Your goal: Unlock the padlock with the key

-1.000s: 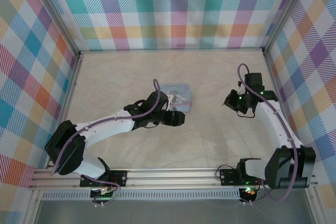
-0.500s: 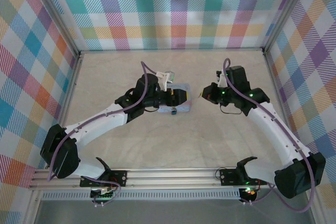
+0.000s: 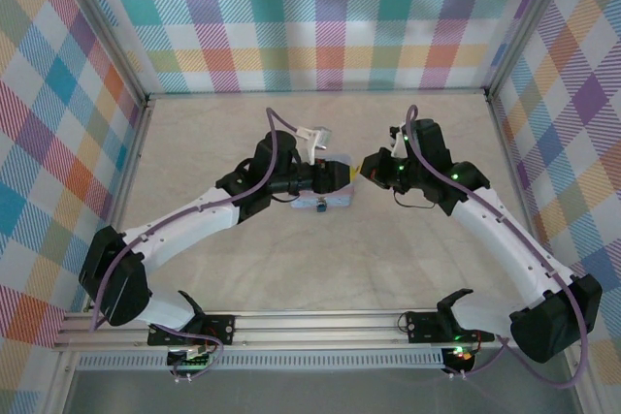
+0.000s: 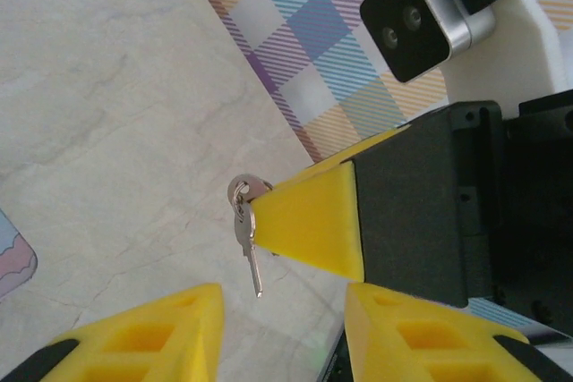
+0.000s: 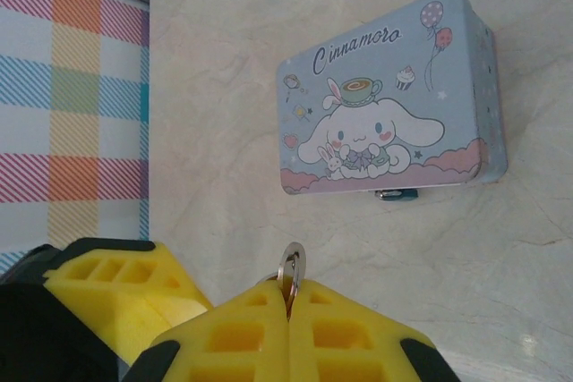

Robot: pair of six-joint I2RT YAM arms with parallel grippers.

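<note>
A small silver key [image 4: 248, 248] hangs from a ring [image 5: 292, 266] pinched in my right gripper [image 5: 288, 297], which is shut on it. In the left wrist view that gripper's yellow tip [image 4: 313, 221] sits just beyond my left gripper [image 4: 282, 328], whose jaws stand apart with the key's blade hanging just above the gap. From above, the left gripper [image 3: 347, 177] and right gripper [image 3: 365, 166] meet tip to tip at the right end of the pale blue tin [image 3: 335, 199]. A small blue padlock [image 5: 397, 193] sits at the tin's [image 5: 385, 123] near edge [image 3: 318, 206].
Plaid walls enclose the beige table [image 3: 408, 269] on three sides. The left arm [image 3: 194, 220] lies diagonally over the tin. The right wrist's camera [image 4: 416, 20] sits just beyond the left fingers. Bare tabletop lies in front of both arms.
The left gripper has swung forward over the tin and its jaws have narrowed. The right gripper has carried the key leftward until the two grippers meet.
</note>
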